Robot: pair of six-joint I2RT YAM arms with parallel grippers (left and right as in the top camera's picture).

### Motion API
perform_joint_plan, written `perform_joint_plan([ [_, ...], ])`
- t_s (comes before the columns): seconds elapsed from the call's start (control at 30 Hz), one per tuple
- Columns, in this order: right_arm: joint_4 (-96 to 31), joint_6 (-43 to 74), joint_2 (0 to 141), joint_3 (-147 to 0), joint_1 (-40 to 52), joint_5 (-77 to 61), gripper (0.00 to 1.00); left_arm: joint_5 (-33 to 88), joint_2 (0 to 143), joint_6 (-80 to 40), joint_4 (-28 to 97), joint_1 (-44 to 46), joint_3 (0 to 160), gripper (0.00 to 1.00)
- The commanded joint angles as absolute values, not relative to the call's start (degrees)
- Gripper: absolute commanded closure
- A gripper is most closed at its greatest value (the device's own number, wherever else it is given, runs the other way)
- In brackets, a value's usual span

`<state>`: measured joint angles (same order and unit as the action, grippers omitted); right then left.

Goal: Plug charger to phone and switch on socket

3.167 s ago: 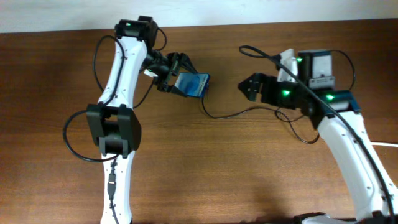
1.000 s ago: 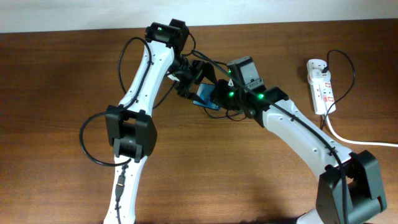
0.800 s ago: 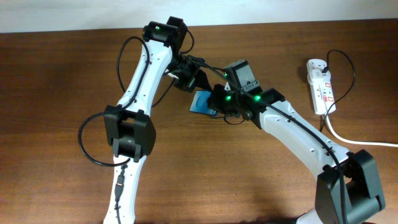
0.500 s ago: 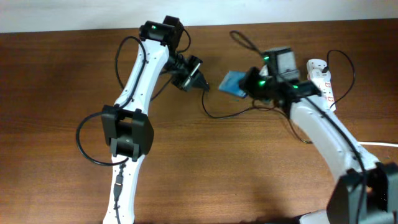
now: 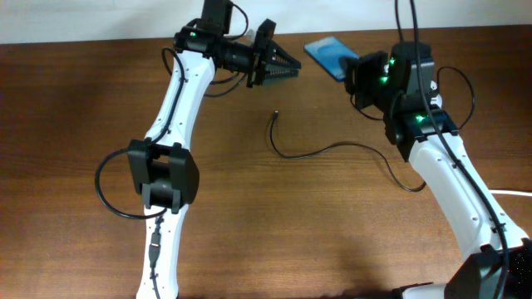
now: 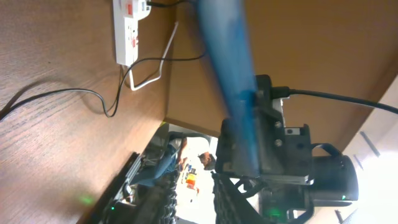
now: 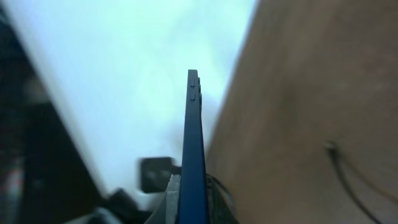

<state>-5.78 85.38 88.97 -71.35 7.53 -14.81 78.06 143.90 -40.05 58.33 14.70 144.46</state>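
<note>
- Top right of centre, the right gripper (image 5: pixel 352 70) pinches the phone (image 5: pixel 327 52) by 1 end, higher in the frame than 0.5 s ago.
- Top centre, the left gripper (image 5: pixel 281 65) is spread and empty, and has also risen.
- Mid-frame, the charger (image 5: pixel 337 146) lies on the table (image 5: pixel 83 166), with its tip apart from both grippers.

The phone (image 5: pixel 328 55) is in the right tool (image 5: pixel 352 70) over the far side of the table (image 5: pixel 66 124), and the left tool (image 5: pixel 281 51) is to the left of it, apart from it. The charger (image 5: pixel 324 149) lies on the table in front of both tools, its tip before the left tool and its cable going right, under the right arm. In the left wrist view the socket (image 6: pixel 126 28) lies on the table behind the phone, with its cord (image 6: pixel 152 74) beside it.
</note>
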Motion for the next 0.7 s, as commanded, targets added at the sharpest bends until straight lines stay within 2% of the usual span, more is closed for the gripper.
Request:
perform_joint_plan([
  [0.0,-1.80,87.74,87.57,-72.69,9.63,-10.39,0.96,79.72,143.57,-51.11,54.17,14.57,145.03,0.70],
  [0.1,-1.67,87.74,87.88,-72.66,12.97,-4.89,0.96,79.72,143.57,-63.96,48.36,14.70,145.03,0.68],
  [0.17,-1.63,87.74,88.29,-72.66,15.27,-1.13,0.96,79.72,143.57,-68.07,45.74,14.96,145.03,0.67],
  [0.3,-1.06,87.74,89.19,-72.66,18.44,3.95,0.96,79.72,143.57,-71.22,45.63,15.70,145.03,0.66],
  [0.57,2.63,87.77,91.70,-72.66,21.19,4.75,0.96,77.95,143.55,-75.33,45.43,16.51,145.03,0.66],
  [0.67,3.09,87.79,92.23,-72.66,21.87,4.80,0.96,76.79,143.57,-77.17,45.41,16.51,145.03,0.69],
])
